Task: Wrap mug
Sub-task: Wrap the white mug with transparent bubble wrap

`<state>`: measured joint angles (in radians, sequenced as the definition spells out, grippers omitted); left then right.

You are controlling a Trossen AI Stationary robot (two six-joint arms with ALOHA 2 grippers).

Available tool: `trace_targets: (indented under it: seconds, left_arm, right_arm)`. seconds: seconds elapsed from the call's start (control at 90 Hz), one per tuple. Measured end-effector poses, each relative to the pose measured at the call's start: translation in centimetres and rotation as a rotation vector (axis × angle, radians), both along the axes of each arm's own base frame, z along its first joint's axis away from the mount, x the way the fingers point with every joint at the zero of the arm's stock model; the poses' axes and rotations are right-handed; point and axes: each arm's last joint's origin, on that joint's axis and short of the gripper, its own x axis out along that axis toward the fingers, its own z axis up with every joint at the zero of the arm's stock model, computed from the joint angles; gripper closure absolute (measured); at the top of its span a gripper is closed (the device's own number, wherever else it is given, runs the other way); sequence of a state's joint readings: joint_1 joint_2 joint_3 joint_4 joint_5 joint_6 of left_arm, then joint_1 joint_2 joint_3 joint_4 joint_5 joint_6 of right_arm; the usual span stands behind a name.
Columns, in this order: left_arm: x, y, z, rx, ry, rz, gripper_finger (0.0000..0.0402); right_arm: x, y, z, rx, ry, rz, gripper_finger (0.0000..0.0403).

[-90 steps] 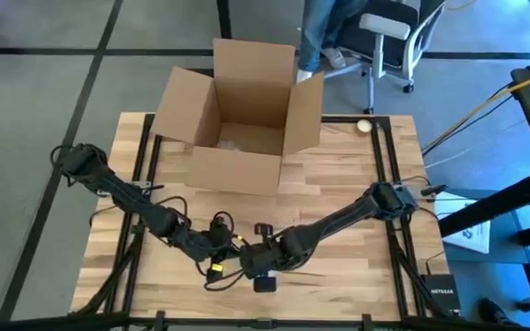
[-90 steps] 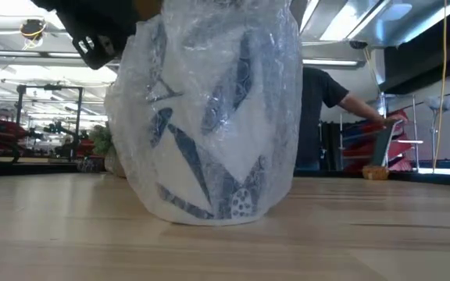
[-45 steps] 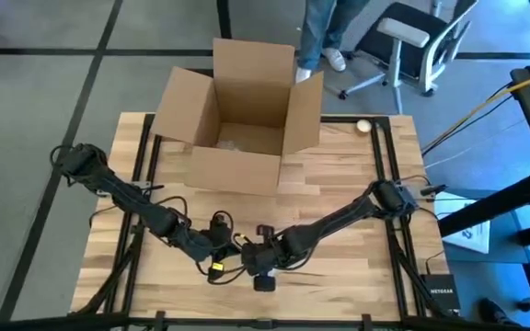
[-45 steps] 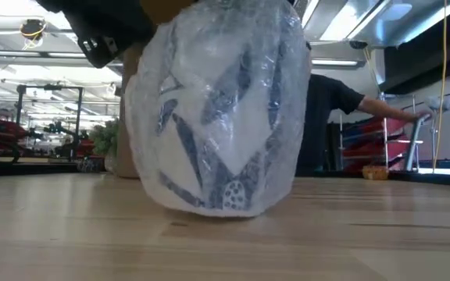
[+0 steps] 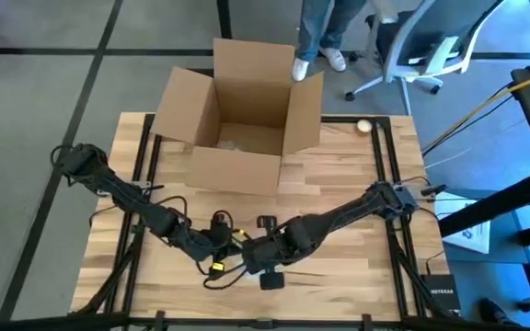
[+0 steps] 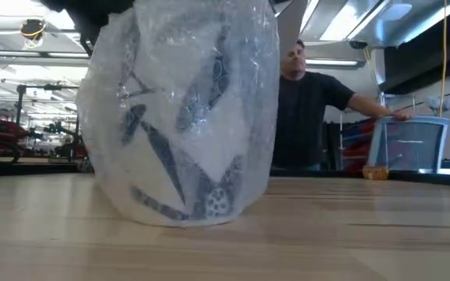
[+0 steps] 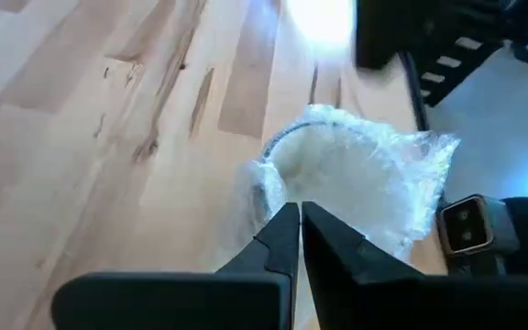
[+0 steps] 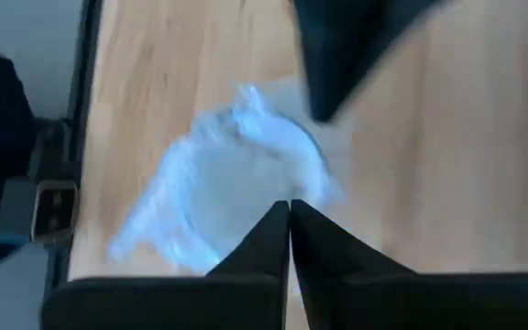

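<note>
Mug (image 6: 180,117) under bubble wrap, rim prob. hidden

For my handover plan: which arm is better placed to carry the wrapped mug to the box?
Probably left, though it is close. The left gripper pinches the bubble-wrapped blue-patterned mug; the open cardboard box sits slightly nearer the left arm's base.

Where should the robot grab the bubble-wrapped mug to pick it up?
Probably by the wrap at its open top, coming down from above. The mug stands upright on the table, wide and round, and loose wrap bunches at the rim. The left gripper already pinches there.
</note>
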<state>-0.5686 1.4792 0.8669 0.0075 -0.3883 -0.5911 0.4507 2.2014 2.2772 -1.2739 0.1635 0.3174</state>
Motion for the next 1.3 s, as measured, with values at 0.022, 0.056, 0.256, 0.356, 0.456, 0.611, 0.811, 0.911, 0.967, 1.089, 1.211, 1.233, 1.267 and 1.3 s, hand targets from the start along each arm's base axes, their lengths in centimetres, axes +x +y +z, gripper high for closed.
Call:
trace_targets:
  seconds: [0.022, 0.056, 0.256, 0.356, 0.456, 0.611, 0.811, 0.911, 0.967, 1.089, 1.211, 1.233, 1.267, 1.3]
  left_arm:
    - [0.0, 0.0, 0.1, -0.007, -0.005, -0.005, 0.0402]
    - [0.1, -0.1, 0.2, -0.015, -0.017, -0.014, 0.0402]
    - [0.2, -0.4, 0.5, -0.011, -0.055, -0.046, 0.0402]
    - [0.2, -0.5, 0.5, -0.01, -0.053, -0.047, 0.0402]
    - [0.3, -0.5, 0.4, 0.014, -0.06, -0.047, 0.0402]
    - [0.9, -0.8, -0.5, 0.022, -0.063, -0.057, 0.0402]
    - [1.6, -1.3, -2.2, 0.015, -0.029, -0.047, 0.0402]
    - [1.9, -1.5, -2.8, 0.007, -0.027, -0.042, 0.0402]
    - [2.0, -1.5, -3.1, 0.01, -0.018, -0.041, 0.0402]
    - [2.2, -1.6, -3.5, 0.016, -0.014, -0.035, 0.0402]
    - [2.4, -1.5, -3.7, 0.009, -0.021, -0.027, 0.0402]
    - [2.4, -1.5, -3.7, 0.009, -0.023, -0.027, 0.0402]
    - [2.4, -1.5, -3.6, 0.007, -0.025, -0.027, 0.0402]
    - [2.4, -1.5, -3.6, 0.008, -0.027, -0.028, 0.0402]
  right_arm:
    - [-0.3, 0.2, 0.1, -0.009, 0.005, -0.004, 0.0402]
    - [-0.5, 0.5, 0.2, -0.018, 0.008, -0.008, 0.0402]
    - [-1.4, 2.9, -2.7, -0.012, 0.058, 0.023, 0.0402]
    - [-1.3, 3.7, -4.0, 0.004, 0.048, 0.038, 0.0402]
    - [-0.6, 4.2, -4.6, 0.04, -0.028, 0.049, 0.0402]
    - [0.3, 3.9, -5.7, 0.087, -0.068, 0.069, 0.0402]
    - [0.9, 2.6, -8.6, 0.117, -0.052, 0.054, 0.0402]
    - [1.1, 1.8, -9.5, 0.126, -0.041, 0.042, 0.0402]
    - [1.3, 1.4, -10.0, 0.127, -0.044, 0.034, 0.0402]
    - [1.8, 0.6, -10.5, 0.148, -0.052, 0.044, 0.0402]
    - [2.7, 0.0, -11.3, 0.183, -0.063, 0.072, 0.0402]
    - [2.9, -0.1, -11.5, 0.188, -0.061, 0.074, 0.0402]
    - [3.0, -0.1, -11.9, 0.194, -0.051, 0.077, 0.0402]
    - [3.1, -0.2, -12.3, 0.201, -0.044, 0.079, 0.0402]
